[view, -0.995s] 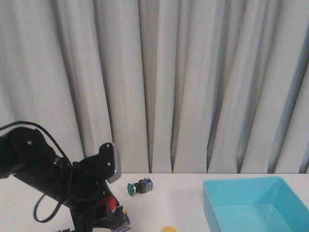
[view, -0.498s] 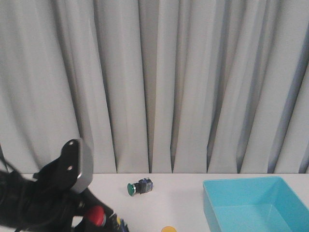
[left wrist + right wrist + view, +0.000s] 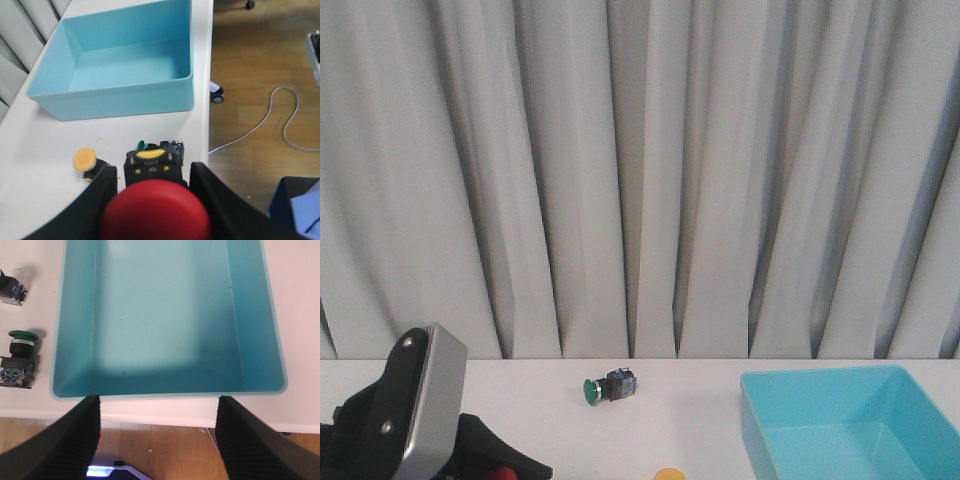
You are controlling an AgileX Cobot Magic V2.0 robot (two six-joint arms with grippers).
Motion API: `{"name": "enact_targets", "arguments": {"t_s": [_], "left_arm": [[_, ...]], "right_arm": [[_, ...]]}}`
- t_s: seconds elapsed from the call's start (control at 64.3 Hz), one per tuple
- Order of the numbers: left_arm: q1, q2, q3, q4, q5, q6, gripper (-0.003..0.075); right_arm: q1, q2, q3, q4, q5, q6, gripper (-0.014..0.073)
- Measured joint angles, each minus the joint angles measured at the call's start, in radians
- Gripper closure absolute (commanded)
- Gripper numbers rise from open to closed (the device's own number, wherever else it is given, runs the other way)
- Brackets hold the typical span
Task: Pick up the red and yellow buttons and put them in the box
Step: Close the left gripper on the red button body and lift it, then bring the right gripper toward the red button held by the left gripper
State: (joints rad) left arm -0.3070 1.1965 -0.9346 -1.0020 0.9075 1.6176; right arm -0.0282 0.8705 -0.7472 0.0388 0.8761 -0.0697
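In the left wrist view my left gripper is shut on the red button, its dark body sticking out between the fingers. The red cap also shows at the bottom of the front view. The yellow button lies on the white table beside the gripper; its cap peeks in at the front view's bottom edge. The turquoise box stands beyond, empty, at the front view's right. My right gripper is open and empty over the table's edge by the box.
A green-capped button lies near the curtain at the table's back. Another green-capped button lies by the box's outer wall near the table edge, with a further dark switch beside it. Wooden floor and a cable lie beyond the edge.
My left arm has swung left and nearer the front camera with the red button in its grip. The green button, yellow button and box have not moved.
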Motion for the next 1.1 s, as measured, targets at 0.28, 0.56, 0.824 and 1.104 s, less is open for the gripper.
{"name": "enact_targets", "arguments": {"t_s": [0.28, 0.56, 0.824, 1.104], "left_arm": [[0.000, 0.000, 0.000, -0.001, 0.000, 0.120, 0.0506], [0.000, 0.000, 0.002, -0.002, 0.000, 0.120, 0.0506], [0.000, 0.000, 0.002, -0.002, 0.000, 0.120, 0.0506], [0.000, 0.000, 0.002, -0.002, 0.000, 0.120, 0.0506]], "right_arm": [[0.000, 0.000, 0.000, 0.000, -0.002, 0.000, 0.0102], [0.000, 0.000, 0.000, 0.000, -0.003, -0.023, 0.0102], [0.000, 0.013, 0.000, 0.039, -0.024, -0.132, 0.0002], [0.037, 0.141, -0.020, 0.261, -0.045, -0.496, 0.0003]]}}
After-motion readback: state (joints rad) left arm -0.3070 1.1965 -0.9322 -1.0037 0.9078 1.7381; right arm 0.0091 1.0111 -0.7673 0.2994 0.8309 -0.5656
